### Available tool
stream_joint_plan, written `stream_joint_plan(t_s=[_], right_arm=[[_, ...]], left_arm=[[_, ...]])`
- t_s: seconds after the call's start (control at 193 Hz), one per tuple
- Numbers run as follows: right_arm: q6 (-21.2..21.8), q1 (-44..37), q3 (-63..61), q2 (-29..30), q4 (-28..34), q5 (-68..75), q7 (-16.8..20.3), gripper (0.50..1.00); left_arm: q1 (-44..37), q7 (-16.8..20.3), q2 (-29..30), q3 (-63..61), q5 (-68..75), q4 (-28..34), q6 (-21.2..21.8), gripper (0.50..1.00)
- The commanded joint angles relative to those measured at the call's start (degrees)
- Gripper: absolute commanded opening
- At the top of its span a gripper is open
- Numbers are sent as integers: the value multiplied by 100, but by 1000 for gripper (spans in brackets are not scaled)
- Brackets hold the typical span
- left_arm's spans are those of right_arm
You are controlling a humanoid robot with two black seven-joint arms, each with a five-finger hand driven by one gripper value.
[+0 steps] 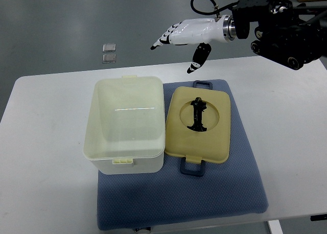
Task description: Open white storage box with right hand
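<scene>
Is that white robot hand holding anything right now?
No. The right hand hangs empty above the table, fingers loose, clear of the box and lid.

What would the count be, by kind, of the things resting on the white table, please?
Storage box, open: 1
Lid, lying beside the box: 1
Blue mat: 1
Total: 3
The right hand hovers above them, holding nothing.
</scene>
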State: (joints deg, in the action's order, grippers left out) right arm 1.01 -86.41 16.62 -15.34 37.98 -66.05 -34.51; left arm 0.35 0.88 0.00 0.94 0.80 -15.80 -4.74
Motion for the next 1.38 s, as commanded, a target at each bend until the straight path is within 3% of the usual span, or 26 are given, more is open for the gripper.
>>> stream_joint_plan(t_s=[0.0, 0.062, 0.239, 0.337, 0.587, 0.737, 0.852, 0.955, 1.184, 1.376], right_arm=[[-39, 353, -554, -31, -283, 672, 6, 924], [-48, 608, -967, -31, -432, 1155, 76, 926], [-153, 1320, -2355, 84, -757, 2710, 779, 926], [-303, 1750, -3243, 119, -836, 3545, 902, 924], [-197, 2700, -4720, 523, -1161, 5726, 1061, 924], [558, 3096, -5195, 549, -1153, 6982, 1140, 926], [1665, 3403, -5212, 558, -1135, 7650, 1526, 926], [2456, 3605, -5212, 549, -1118, 7712, 1588, 928], [2650, 3614, -5116, 514, -1109, 7624, 1597, 928], [2562, 3623, -5212, 532, -1117, 7606, 1430, 928]], left_arm=[[0, 0, 0, 3, 8, -2, 0, 1000], [0, 0, 0, 3, -1, 7, 0, 1000], [0, 0, 0, 3, 8, -2, 0, 1000], [0, 0, 0, 3, 8, -2, 0, 1000], [0, 0, 0, 3, 8, -2, 0, 1000], [0, 0, 0, 3, 8, -10, 0, 1000], [0, 0, 0, 3, 8, -10, 0, 1000], [0, 0, 0, 3, 8, -2, 0, 1000], [-9, 0, 0, 3, 8, -10, 0, 1000], [0, 0, 0, -6, 8, -54, 0, 1000]])
